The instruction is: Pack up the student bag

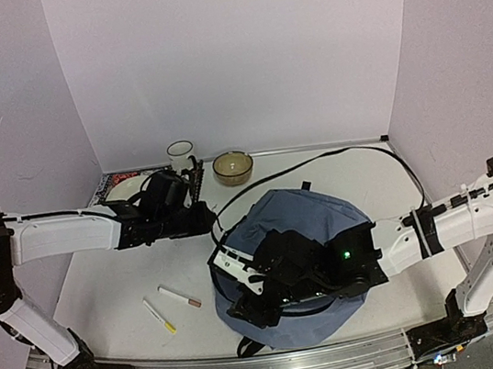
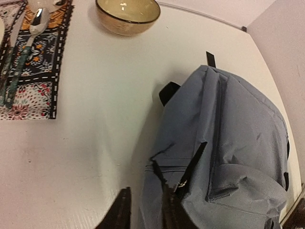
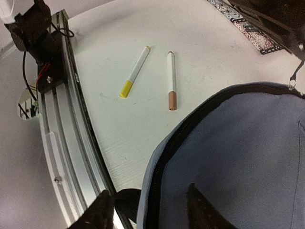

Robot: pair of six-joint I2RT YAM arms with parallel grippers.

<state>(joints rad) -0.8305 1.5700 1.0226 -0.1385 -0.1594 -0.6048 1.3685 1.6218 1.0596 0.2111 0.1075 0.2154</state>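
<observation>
Left gripper [image 2: 145, 212]: jaws held narrowly parted, nothing seen clamped. Edge of student bag [image 2: 228, 143] reached between jaws, bag body spread ahead and to one side; zipper pull [image 2: 190, 167] lies just beside one finger. Bowl [image 2: 127, 14] set well ahead.

Right gripper [image 3: 150, 210]: jaws spread wide, bag's zip edge seen between them. Yellow-capped marker [image 3: 136, 71] and brown-capped marker [image 3: 171, 81] laid ahead, apart from jaws.
</observation>
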